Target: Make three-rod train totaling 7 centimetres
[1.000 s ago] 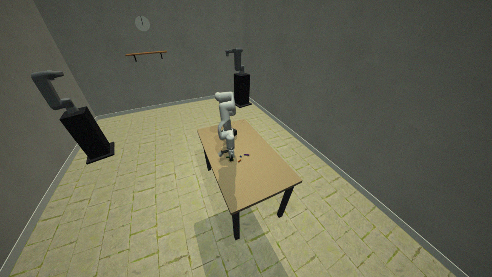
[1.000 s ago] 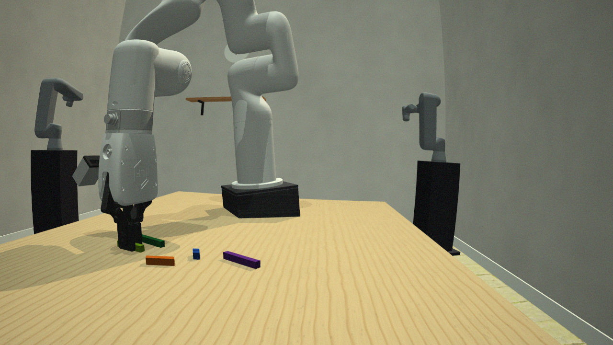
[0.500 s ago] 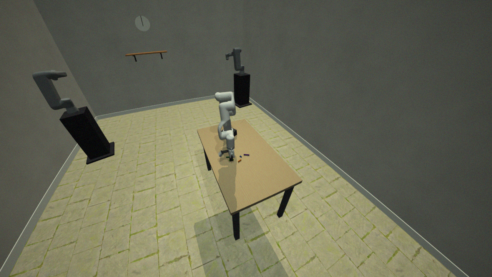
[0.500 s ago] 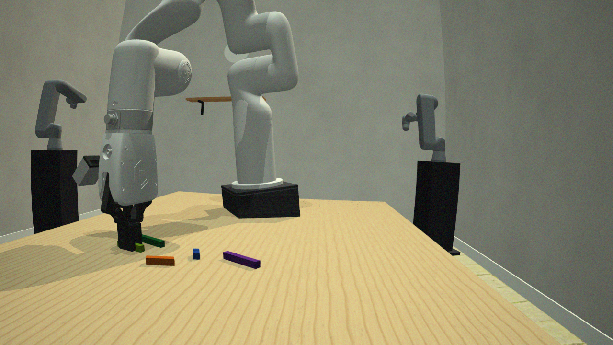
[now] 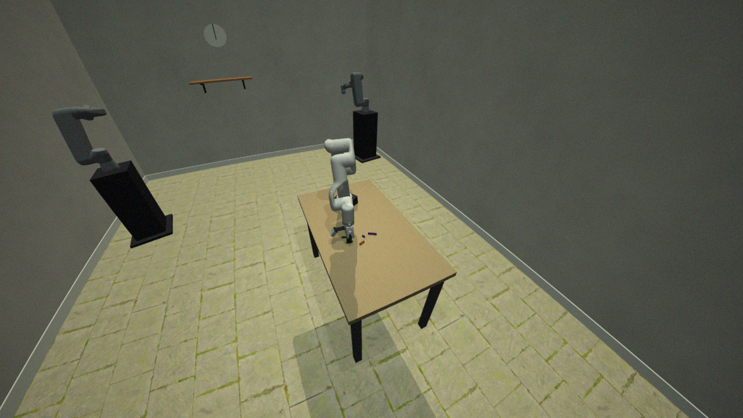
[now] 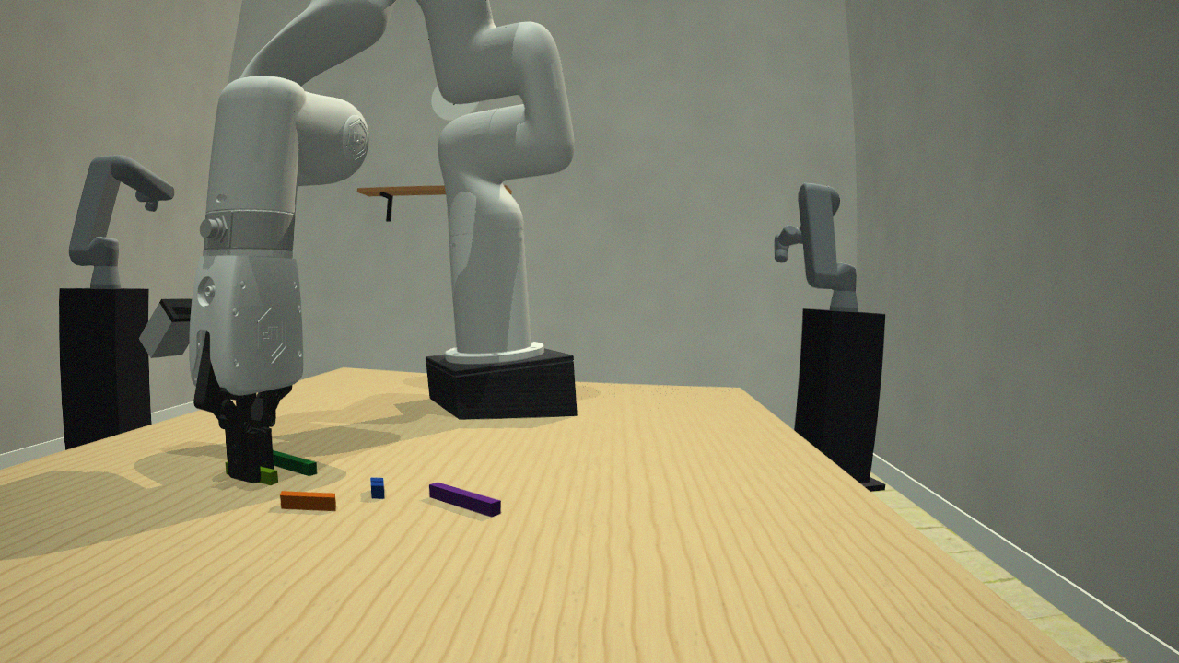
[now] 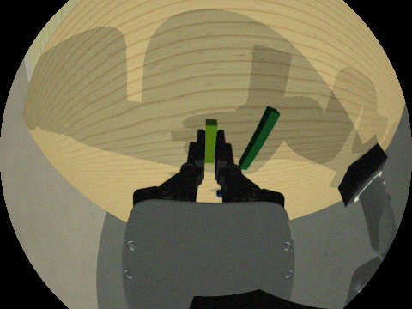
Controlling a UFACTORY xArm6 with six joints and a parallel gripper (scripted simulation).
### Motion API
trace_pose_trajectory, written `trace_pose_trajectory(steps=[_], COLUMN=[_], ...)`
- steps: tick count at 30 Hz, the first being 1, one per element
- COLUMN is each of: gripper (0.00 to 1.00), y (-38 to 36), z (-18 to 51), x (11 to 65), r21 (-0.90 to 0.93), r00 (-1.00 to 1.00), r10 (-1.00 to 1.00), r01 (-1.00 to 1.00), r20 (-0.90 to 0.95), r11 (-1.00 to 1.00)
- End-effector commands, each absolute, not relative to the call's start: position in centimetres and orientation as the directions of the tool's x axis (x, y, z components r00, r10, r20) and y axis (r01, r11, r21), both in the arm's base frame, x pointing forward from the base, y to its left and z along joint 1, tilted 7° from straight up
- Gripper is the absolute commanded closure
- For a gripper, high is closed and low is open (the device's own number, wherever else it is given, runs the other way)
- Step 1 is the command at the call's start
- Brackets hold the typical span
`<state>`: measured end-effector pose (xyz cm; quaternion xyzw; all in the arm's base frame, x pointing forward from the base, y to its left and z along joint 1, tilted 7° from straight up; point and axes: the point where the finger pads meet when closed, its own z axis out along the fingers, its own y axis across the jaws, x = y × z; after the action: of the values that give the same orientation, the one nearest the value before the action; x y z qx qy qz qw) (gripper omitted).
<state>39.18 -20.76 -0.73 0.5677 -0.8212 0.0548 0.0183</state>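
Pinching the lime rod (image 6: 268,475) (image 7: 210,146), the black fingers of the xArm Gripper (image 5: 349,240) (image 6: 250,476) (image 7: 209,140) are closed against its two long sides; the rod lies flat at table level, one end showing past the fingertips in the wrist view. The green rod (image 5: 343,237) (image 6: 295,462) (image 7: 260,138) lies just beside the gripper, slanted relative to the lime one; on the table (image 5: 395,259) (image 6: 659,536) (image 7: 107,172), the orange rod (image 5: 361,242) (image 6: 307,501) lies near the gripper, apart from the lime rod; the blue rods (image 5: 363,235) (image 6: 377,492) (image 7: 219,193) look like two short pieces, one behind the other in the exterior view, though whether they touch I cannot tell; they sit between the orange rod and the purple rod (image 5: 371,233) (image 6: 463,498), which lies at a slant; the train is unmade, the lime rod being apart from the blue ones. Engraved on the white gripper housing (image 6: 247,321) is a hexagonal emblem (image 6: 269,331), too faint to read; a similar round badge (image 6: 355,137) marks an arm joint.
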Motion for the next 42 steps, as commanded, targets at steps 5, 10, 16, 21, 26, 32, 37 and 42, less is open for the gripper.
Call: trace_pose_trajectory(steps=[5, 10, 16, 21, 26, 32, 37, 42], gripper=[0.96, 0.96, 0.96, 0.96, 0.96, 0.96, 0.96, 0.96], y=[-20.8, -20.7, -20.2, -19.9, -19.7, -19.7, -19.7, -19.3], z=[-0.6, 0.8, 5.0, 7.2, 9.2, 9.3, 9.3, 9.3], x=[39.3, 39.3, 39.1, 39.0, 39.0, 39.0, 39.0, 39.2], r21=[-0.073, -0.073, -0.073, -0.073, -0.073, -0.073, -0.073, -0.076], r00=[-0.355, -0.355, -0.355, -0.355, -0.355, -0.355, -0.355, -0.389], r10=[-0.93, -0.93, -0.93, -0.93, -0.93, -0.93, -0.93, -0.917], r01=[-0.934, -0.934, -0.934, -0.934, -0.934, -0.934, -0.934, -0.92], r20=[0.093, 0.093, 0.093, 0.093, 0.093, 0.093, 0.093, 0.09], r11=[0.349, 0.349, 0.349, 0.349, 0.349, 0.349, 0.349, 0.383])
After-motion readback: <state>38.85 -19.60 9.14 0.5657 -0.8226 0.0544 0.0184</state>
